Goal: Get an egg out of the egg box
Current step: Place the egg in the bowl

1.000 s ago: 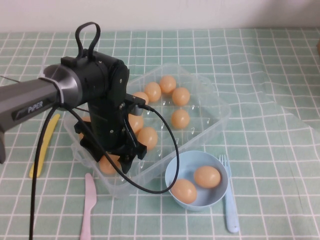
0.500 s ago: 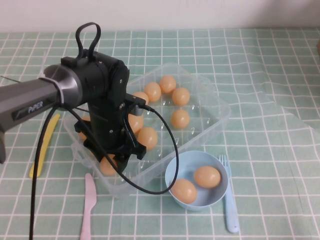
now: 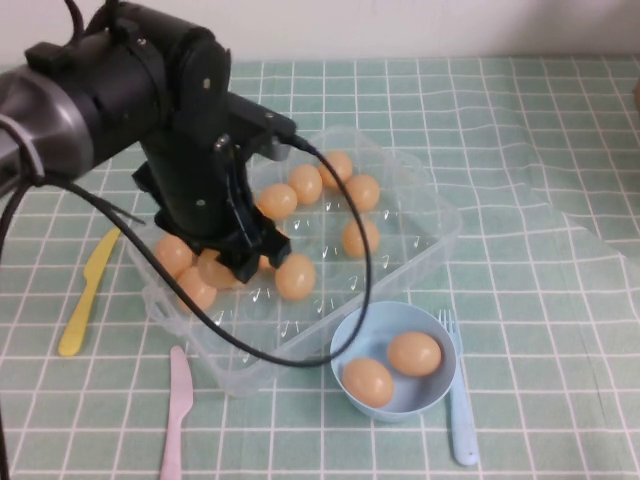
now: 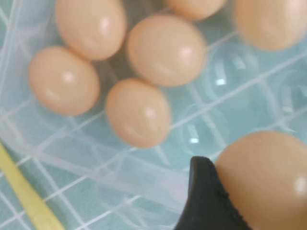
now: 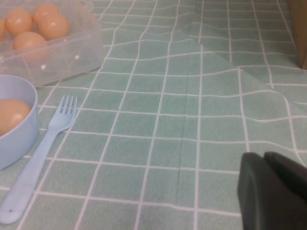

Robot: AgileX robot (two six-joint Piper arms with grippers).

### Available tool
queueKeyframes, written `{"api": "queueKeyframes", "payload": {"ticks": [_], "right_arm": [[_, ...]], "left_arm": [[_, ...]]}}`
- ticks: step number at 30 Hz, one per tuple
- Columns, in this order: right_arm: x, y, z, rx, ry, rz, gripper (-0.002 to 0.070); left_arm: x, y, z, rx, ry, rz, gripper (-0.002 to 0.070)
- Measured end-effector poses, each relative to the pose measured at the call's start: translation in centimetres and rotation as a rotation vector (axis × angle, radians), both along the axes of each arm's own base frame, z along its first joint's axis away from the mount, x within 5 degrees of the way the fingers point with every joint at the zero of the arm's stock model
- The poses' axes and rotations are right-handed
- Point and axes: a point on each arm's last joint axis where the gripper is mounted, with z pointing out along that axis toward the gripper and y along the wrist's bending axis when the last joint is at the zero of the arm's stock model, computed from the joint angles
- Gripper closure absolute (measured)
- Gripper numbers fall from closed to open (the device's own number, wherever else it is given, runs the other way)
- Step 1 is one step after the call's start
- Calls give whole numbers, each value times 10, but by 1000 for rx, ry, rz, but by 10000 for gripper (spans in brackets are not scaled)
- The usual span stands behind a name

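Left claw (image 3: 245,262) hangs over the near-left part of the egg box (image 3: 430,250), its fingers closed on the egg (image 4: 268,182), which the left wrist view shows clear above the dimpled floor. Judging by that, the pick is done and the carry-out and set-down are left, likely into the blue bowl (image 3: 440,385) at the box's near-right corner. Right claw (image 5: 273,191) sits low over bare bench cloth, well apart from the box; it is shut. Count: nine eggs visible in the box besides the held one, two in the bowl, one blue fork (image 3: 458,400), one pink knife (image 3: 176,415), one yellow knife (image 3: 88,295).
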Motion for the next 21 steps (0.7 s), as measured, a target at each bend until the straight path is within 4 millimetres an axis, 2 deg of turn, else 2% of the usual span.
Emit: {"api": "queueKeyframes", "payload": {"ticks": [3,9,15,21], "right_arm": [[0,0,0,-48,-9,13,694],[0,0,0,-12,-2,3,694],[0,0,0,-9,-2,2,694],[0,0,0,-8,-3,2,694]], "left_arm": [[-15,-17,6,-6,-8,-74,316],[-38,-63,5,-56,-20,-208,316],[-45,-97,-1,-114,5,-265,316],[-46,-115,-18,-99,45,-307,316]]}}
